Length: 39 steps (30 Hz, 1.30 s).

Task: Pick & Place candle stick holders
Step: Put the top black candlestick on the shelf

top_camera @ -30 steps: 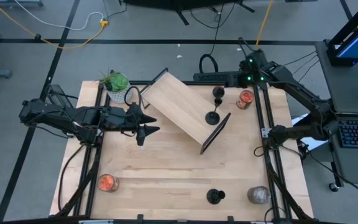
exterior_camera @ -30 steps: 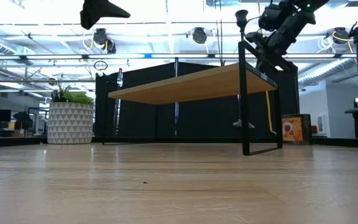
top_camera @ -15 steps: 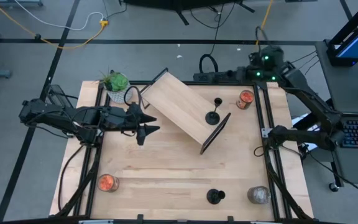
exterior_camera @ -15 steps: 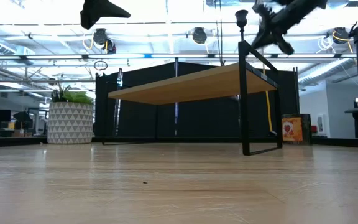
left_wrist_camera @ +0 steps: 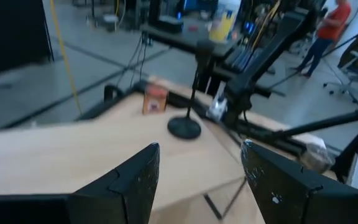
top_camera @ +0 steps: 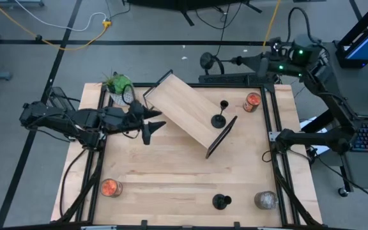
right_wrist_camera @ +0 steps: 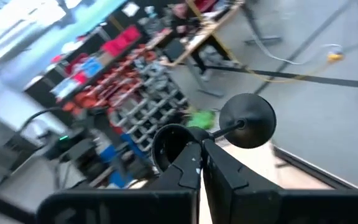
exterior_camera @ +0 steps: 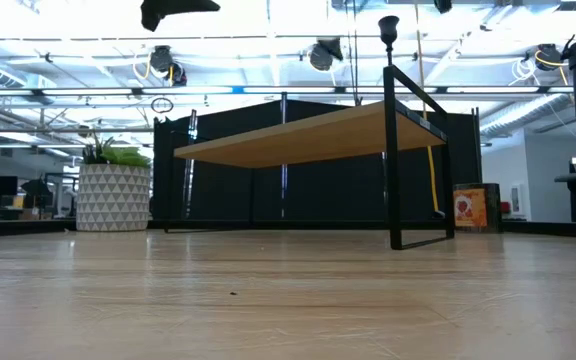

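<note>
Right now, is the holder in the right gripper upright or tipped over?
Tipped on its side: the holder lies level in the right gripper, disc base pointing away beyond the table's far edge.

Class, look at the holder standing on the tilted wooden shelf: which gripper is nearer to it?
Right, narrowly. The right gripper is just beyond the table's far edge from that holder, gripping another holder. The left gripper hovers off the shelf's opposite end.

- Left gripper (exterior_camera: 178, 8): low view, cut by the picture's top edge; only a dark tip shows.
- Candle stick holder on the wooden shelf (exterior_camera: 388, 35): low view, base hidden behind the shelf's black frame (exterior_camera: 392, 150).
- Held candle stick holder (right_wrist_camera: 244, 122): right wrist view, blurred; stem partly hidden by the right gripper (right_wrist_camera: 199, 163).
- Person (left_wrist_camera: 328, 28): left wrist view, blurred, head cut off.
</note>
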{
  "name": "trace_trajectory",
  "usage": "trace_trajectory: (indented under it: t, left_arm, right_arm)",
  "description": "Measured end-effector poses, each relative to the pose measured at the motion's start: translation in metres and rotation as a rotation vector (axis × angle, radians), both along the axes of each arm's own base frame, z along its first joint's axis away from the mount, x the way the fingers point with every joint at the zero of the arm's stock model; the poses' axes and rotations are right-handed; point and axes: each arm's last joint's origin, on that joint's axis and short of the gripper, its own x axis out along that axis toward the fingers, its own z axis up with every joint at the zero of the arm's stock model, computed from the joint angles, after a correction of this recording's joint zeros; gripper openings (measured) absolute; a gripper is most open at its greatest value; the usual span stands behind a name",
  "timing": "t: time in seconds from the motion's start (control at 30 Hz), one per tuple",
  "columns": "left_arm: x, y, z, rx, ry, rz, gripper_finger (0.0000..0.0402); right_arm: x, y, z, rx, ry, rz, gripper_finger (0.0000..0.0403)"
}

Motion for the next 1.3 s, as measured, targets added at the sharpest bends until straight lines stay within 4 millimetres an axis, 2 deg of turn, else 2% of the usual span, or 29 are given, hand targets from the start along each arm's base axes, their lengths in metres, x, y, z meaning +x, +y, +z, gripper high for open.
trace_trajectory:
  t: [0.17, 0.4, 0.77, 0.87, 1.13, 1.3]
  left_arm:
    - [0.001, 0.000, 0.008, 0.042, -0.071, 0.001, 0.0234]
    - [0.001, -0.005, 0.016, 0.089, -0.101, -0.016, 0.0234]
    - [-0.011, -0.022, 0.064, 0.174, -0.109, -0.054, 0.0234]
    - [-0.002, -0.026, 0.064, 0.175, -0.094, -0.063, 0.0234]
    - [0.035, -0.034, 0.061, 0.181, -0.018, -0.082, 0.0234]
    - [0.061, -0.031, 0.065, 0.134, 0.037, -0.137, 0.0234]
  right_arm:
    - [0.015, 0.015, 0.009, 0.013, -0.036, 0.147, 0.0000]
    - [0.050, 0.023, 0.001, 0.117, -0.030, 0.333, 0.0000]
    - [0.093, 0.040, -0.020, 0.264, 0.064, 0.509, 0.0000]
    - [0.103, 0.044, -0.025, 0.274, 0.084, 0.533, 0.0000]
    - [0.122, 0.050, -0.036, 0.304, 0.125, 0.571, 0.0000]
    - [0.130, 0.052, -0.041, 0.311, 0.141, 0.584, 0.0000]
